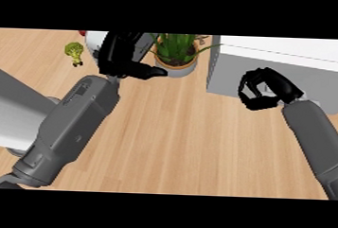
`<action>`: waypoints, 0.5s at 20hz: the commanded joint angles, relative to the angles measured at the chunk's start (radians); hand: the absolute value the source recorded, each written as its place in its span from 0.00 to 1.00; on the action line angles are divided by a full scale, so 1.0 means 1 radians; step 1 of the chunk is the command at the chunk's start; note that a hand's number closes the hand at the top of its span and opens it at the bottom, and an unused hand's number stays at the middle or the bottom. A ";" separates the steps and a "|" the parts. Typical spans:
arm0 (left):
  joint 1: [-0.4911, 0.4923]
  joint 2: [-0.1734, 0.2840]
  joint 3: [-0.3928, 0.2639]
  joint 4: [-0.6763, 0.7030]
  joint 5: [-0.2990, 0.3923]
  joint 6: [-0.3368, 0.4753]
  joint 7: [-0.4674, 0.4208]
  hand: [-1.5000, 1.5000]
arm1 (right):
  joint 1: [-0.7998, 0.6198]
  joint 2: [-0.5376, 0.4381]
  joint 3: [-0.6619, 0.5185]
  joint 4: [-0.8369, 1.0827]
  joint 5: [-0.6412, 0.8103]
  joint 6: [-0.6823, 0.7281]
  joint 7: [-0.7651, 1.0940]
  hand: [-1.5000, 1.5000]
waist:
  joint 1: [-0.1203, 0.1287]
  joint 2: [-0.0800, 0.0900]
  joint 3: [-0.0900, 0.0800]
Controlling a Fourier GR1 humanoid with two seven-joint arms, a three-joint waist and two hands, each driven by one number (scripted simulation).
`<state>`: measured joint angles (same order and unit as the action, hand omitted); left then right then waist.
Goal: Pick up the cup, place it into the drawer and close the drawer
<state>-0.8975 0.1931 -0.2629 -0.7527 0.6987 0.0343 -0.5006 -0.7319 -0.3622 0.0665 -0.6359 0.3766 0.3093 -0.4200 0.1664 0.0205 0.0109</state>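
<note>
Overhead, wooden counter; potted plant, broccoli at back.

Cup mostly hidden behind left hand; contact not discernible. Plant pot partly covered. Drawer cut off at right edge.

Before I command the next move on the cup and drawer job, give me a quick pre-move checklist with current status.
1. Left hand at cup: ok, it covers most of the white cup.
2. Cup gripped: cannot tell, contact hidden.
3. Right hand free: ok, fingers curled on nothing.
4. Drawer open: cannot tell; only the white cabinet top and grey side show.
5. Obstacles near cup: not ok, potted plant is beside the left hand; broccoli stands apart.
</note>
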 commanded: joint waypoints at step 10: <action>0.075 0.023 -0.009 -0.024 0.009 -0.056 0.010 0.00 | -0.157 -0.130 -0.121 -0.009 -0.060 -0.002 0.105 1.00 | 0.067 0.034 -0.008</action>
<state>-0.8472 0.2069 -0.2699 -0.7792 0.7065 -0.0103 -0.4948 -0.7067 -0.4035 0.0411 -0.6937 0.3014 0.4511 -0.3916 0.1895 0.0348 0.0160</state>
